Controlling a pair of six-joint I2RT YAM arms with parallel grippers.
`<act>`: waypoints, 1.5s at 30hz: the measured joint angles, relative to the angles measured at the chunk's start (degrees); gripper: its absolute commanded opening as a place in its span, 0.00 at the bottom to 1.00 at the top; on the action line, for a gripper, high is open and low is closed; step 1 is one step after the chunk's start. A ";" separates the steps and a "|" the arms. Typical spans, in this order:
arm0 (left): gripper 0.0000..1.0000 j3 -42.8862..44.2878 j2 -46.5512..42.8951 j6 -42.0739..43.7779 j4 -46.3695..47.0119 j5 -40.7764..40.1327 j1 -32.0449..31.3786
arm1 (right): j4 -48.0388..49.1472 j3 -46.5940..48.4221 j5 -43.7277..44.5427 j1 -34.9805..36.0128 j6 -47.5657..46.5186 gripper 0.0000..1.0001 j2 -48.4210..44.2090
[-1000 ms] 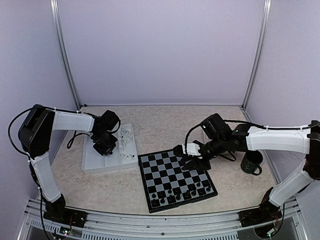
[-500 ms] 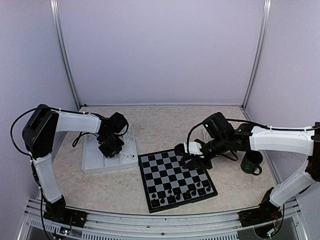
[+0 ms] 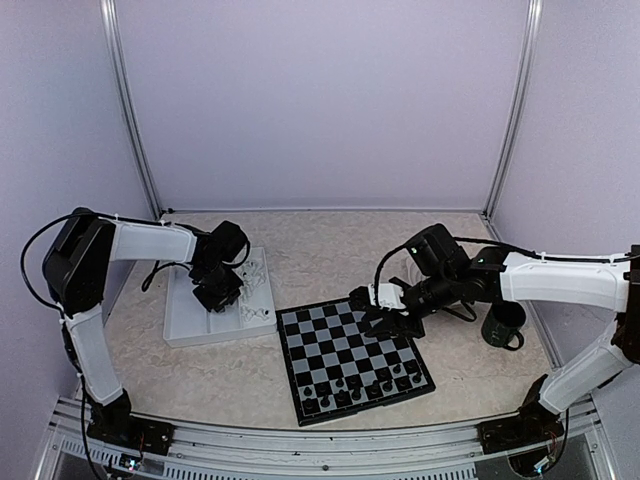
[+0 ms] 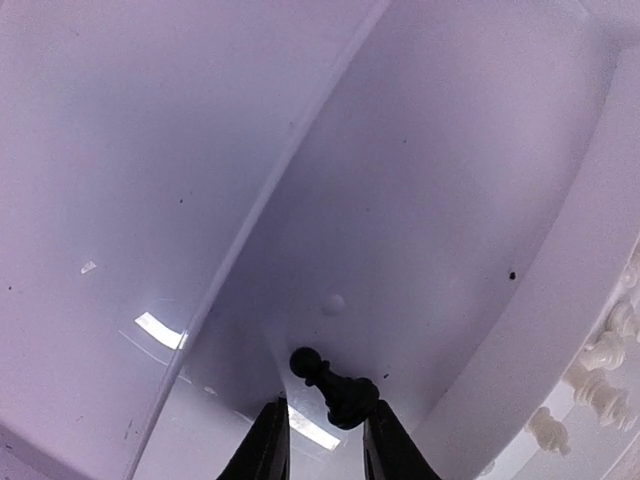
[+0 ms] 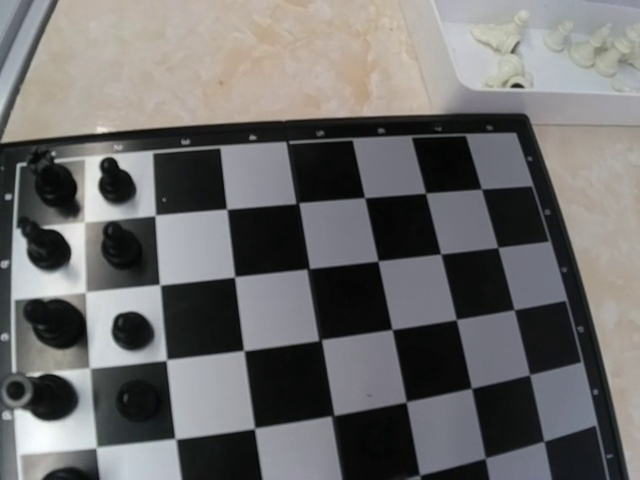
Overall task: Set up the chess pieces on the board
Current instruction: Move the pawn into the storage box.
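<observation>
The left arm (image 3: 135, 243) rises from its base at the near left corner, bends at a dark elbow and stretches its white forearm to the right; its wrist is turned down over the white tray (image 3: 185, 320). The right arm (image 3: 560, 278) comes from the near right corner and reaches low to the left; its wrist hangs over the far right edge of the board (image 3: 340, 345).

Of the left jaws only the two dark fingertips (image 4: 268, 440) show, at the bottom edge of the left wrist view; they are parted a little and clamp nothing. The right jaws do not appear in the right wrist view; from above they are a dark shape against dark squares, so I cannot tell if they are open or closed.

One black pawn (image 4: 337, 388) lies tilted on the floor of a tray compartment, just in front of the fingertips; its base is against the right fingertip, its round head points away to the left, and there is a gap between it and the left fingertip. The white pieces (image 4: 600, 355) lie in the next compartment, behind a wall; the picture edge cuts some of them off. The black pieces (image 5: 52, 322) stand in the two near rows of the board; a dark mug (image 3: 503, 325) stands on the tabletop (image 3: 330, 250) to the right of the board.
</observation>
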 measured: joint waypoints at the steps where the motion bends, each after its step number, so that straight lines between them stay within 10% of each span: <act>1: 0.28 0.35 0.28 0.20 -0.07 -0.02 0.28 | 0.00 0.00 0.00 0.00 -0.02 0.31 0.00; 27: 0.26 3.61 3.17 1.16 3.69 -0.31 2.54 | -0.07 0.00 0.02 0.15 -0.33 0.31 0.02; 45: 0.01 0.20 0.48 5.92 7.37 -0.13 2.86 | -1.33 0.00 -0.17 0.17 -0.33 0.32 0.66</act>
